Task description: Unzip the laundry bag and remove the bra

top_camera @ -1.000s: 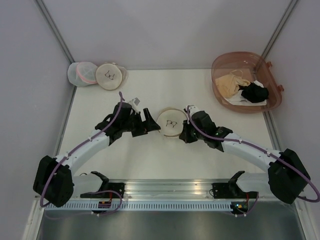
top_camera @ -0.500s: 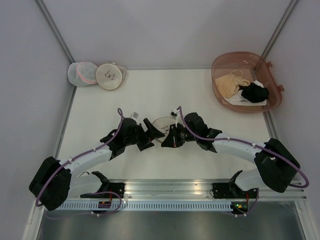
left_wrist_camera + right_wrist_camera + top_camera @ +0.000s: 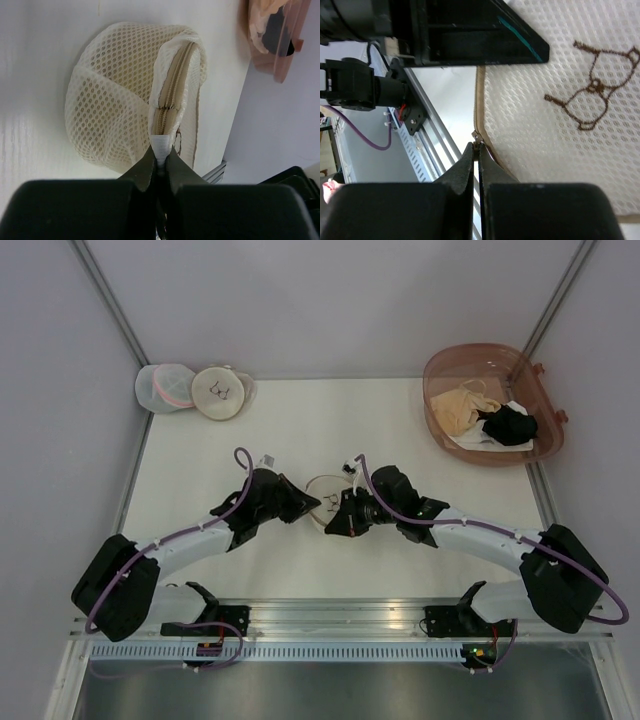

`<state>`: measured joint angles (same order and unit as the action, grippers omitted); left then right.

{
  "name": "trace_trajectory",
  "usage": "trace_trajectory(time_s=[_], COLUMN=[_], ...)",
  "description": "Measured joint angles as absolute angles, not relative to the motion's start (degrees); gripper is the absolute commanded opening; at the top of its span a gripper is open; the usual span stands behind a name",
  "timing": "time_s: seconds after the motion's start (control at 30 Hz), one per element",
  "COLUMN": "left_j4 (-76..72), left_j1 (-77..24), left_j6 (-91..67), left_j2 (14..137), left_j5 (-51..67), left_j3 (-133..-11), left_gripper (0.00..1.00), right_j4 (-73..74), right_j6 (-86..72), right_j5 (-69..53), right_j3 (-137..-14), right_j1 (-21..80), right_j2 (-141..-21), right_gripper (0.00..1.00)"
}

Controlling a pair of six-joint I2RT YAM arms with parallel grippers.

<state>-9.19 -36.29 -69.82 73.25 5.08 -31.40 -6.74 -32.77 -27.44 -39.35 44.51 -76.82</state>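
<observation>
The laundry bag (image 3: 324,498), a cream mesh disc with a small bra drawing (image 3: 592,95), is held tilted between both grippers at the table's middle. My left gripper (image 3: 160,151) is shut on the white fabric tab (image 3: 162,141) at the end of the beige rim zipper (image 3: 172,90). My right gripper (image 3: 476,148) is shut on the small metal zipper pull (image 3: 477,139) at the bag's rim. In the top view the left gripper (image 3: 308,507) and right gripper (image 3: 335,521) sit close together at the bag's near edge. The zipper looks closed. The bra is in the tub.
A second cream disc bag (image 3: 220,392) and a white mesh bag with pink trim (image 3: 165,388) lie at the back left. A brownish tub (image 3: 436,366) at the back right holds a beige garment (image 3: 462,405) and a black one (image 3: 506,426). A metal rail (image 3: 330,615) runs along the near edge.
Both arms drew in toward the near side with the bag, which tipped up off the table. The left gripper, open before, has shut on the zipper-end tab.
</observation>
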Motion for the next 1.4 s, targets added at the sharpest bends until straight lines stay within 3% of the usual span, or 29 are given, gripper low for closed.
trace_trajectory(time_s=[0.27, 0.47, 0.73, 1.13, 1.2, 1.23, 1.27, 1.33, 1.4], left_j4=[-7.9, -3.4, -2.2, 11.0, 12.3, 12.9, 14.0, 15.7, 17.1], left_j1=[-28.6, -22.5, -21.1, -21.4, -21.6, -21.6, -21.7, -21.9, -22.0], left_j6=[-66.6, -58.7, -47.6, -31.0, -29.0, -28.1, -27.0, -26.5, -26.5], left_j2=[72.7, 74.0, 86.9, 95.6, 97.3, 98.1, 98.8, 99.4, 99.6], left_j5=[7.1, 14.1, 30.4, 40.9, 41.7, 42.2, 42.2, 41.4, 37.7], left_j3=[-32.4, -38.3, -48.3, -61.3, -62.7, -63.4, -63.7, -64.0, -64.3], left_gripper=[0.02, 0.02, 0.02, 0.04, 0.25, 0.56, 0.70, 0.94, 0.99], right_j4=[3.2, 11.6, 19.3, 23.6, 24.1, 24.4, 24.4, 24.4, 24.0], right_j6=[-27.3, -23.7, -22.6, -22.6, -22.5, -22.3, -22.2, -22.1, -22.0], right_j5=[-23.0, -12.1, 5.3, 26.9, 27.3, 27.4, 27.9, 28.3, 28.3], right_j3=[-42.2, -47.6, -53.0, -61.2, -61.2, -61.2, -61.2, -61.1, -60.2], right_j1=[44.5, 44.5, 44.8, 44.2, 44.2, 44.2, 44.1, 43.7, 43.5], right_j2=[-76.9, -79.3, -88.0, -95.4, -95.7, -95.7, -95.7, -95.5, -94.4], right_gripper=[0.00, 0.00, 0.01, 0.01, 0.00, 0.00, 0.01, 0.00, 0.00])
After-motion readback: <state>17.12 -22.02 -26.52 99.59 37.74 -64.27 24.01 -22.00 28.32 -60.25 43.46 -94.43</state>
